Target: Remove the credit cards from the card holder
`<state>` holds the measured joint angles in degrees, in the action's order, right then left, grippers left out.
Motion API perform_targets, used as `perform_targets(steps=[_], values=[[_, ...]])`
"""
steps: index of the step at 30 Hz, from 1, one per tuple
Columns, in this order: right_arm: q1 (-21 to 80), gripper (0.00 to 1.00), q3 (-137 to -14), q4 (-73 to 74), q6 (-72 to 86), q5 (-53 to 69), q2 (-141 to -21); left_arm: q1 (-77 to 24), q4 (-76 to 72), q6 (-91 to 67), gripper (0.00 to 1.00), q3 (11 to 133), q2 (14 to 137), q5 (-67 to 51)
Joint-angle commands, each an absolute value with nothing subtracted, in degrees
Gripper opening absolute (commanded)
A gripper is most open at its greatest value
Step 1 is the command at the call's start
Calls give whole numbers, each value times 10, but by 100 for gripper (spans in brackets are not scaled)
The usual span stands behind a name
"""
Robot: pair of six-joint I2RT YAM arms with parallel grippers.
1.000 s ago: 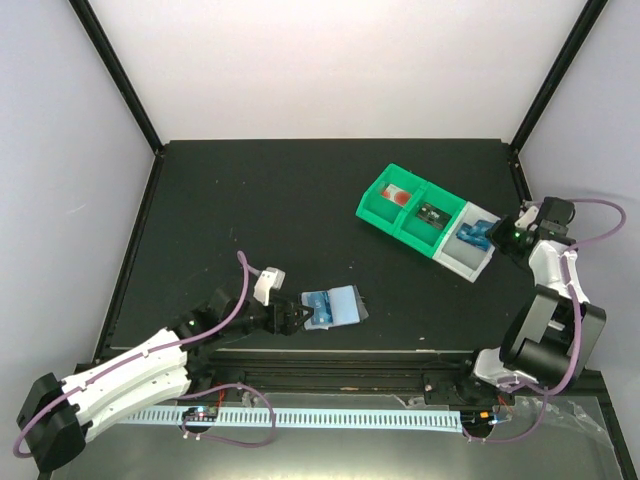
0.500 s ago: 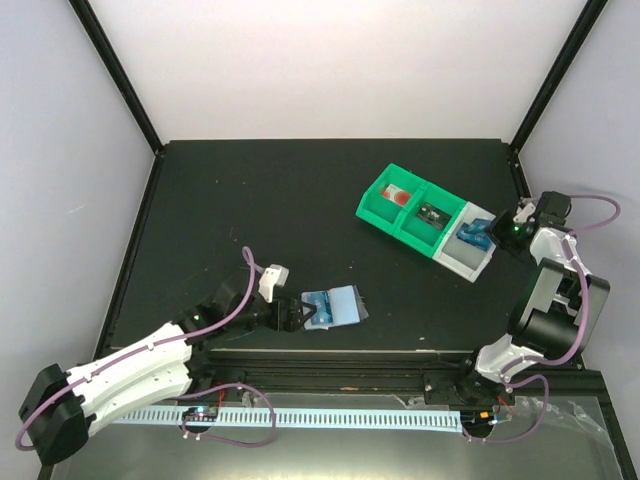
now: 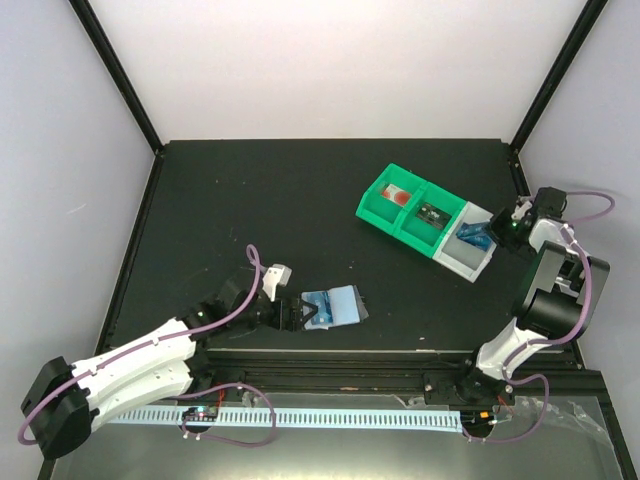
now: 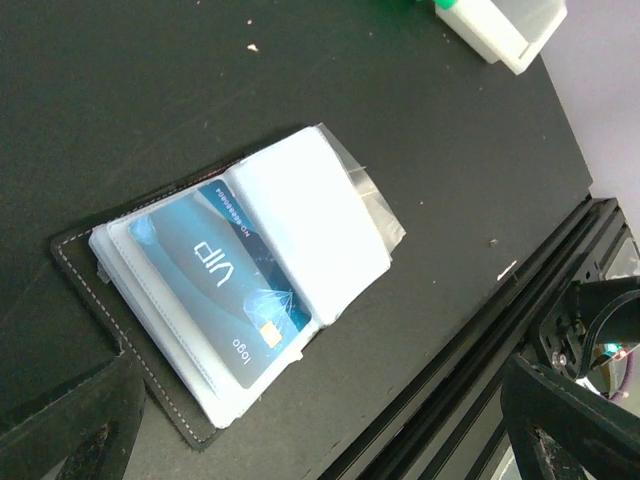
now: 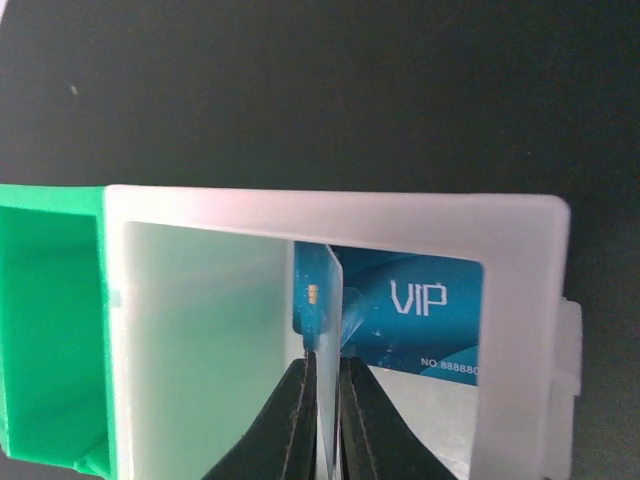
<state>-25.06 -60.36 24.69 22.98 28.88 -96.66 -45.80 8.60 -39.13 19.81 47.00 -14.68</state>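
The card holder (image 3: pixel 343 303) lies open near the table's front edge, its pale panels (image 4: pixel 305 215) spread flat. One blue credit card (image 4: pixel 215 280) sits in its left sleeve. My left gripper (image 3: pixel 297 312) hovers just left of the holder, jaws wide open (image 4: pixel 320 405) with nothing between them. My right gripper (image 3: pixel 498 231) is at the tray's white end compartment (image 5: pixel 330 210). Its fingers (image 5: pixel 322 390) pinch a blue credit card (image 5: pixel 322 285) standing on edge. Another blue credit card (image 5: pixel 425 315) lies flat inside that compartment.
The green-and-grey compartment tray (image 3: pixel 384 213) stands at the right, with a red-and-white item (image 3: pixel 398 195) and a dark green item (image 3: pixel 431 212) in its green sections. The table's metal front rail (image 4: pixel 520 330) runs just beyond the holder.
My left gripper has crept right, closer to the holder. My right gripper has shifted slightly toward the back over the white compartment, still on the card.
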Motion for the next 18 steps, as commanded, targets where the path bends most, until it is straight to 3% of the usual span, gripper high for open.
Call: perform_targets(steps=[1, 18], values=[[-244, 11, -617, 241, 236, 265, -976, -454, 84, -383, 99, 231, 469, -146], [-205, 28, -678, 323, 268, 144, -951, -451, 102, -450, 99, 233, 476, -90]])
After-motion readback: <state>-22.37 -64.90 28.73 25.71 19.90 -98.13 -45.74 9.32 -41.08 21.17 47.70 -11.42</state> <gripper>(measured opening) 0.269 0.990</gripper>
